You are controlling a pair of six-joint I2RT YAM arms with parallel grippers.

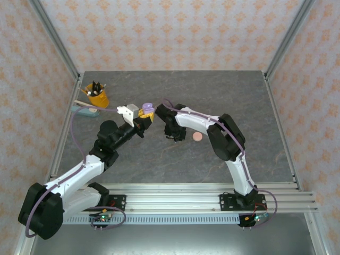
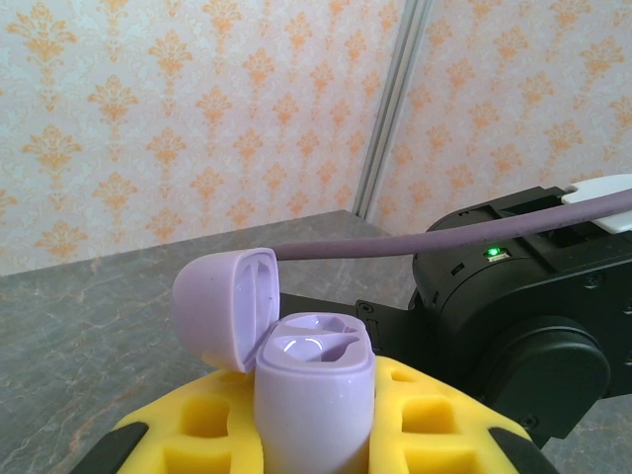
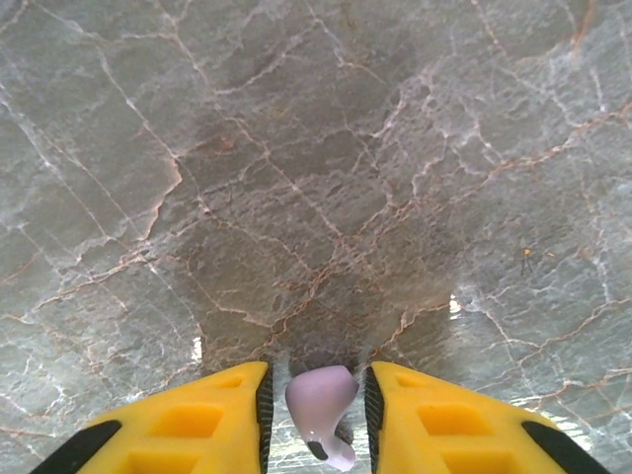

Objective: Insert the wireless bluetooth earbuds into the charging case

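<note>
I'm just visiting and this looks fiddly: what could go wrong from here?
The tiny lilac earbud between the right pincer's fingers has little surface to grip, so it might slip. The left pincer holds an open lilac case with small wells; an approach slightly off could miss them or knock the lid.

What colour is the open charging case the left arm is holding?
Lilac-purple: the charging case shows clearest in the left wrist view.
</note>
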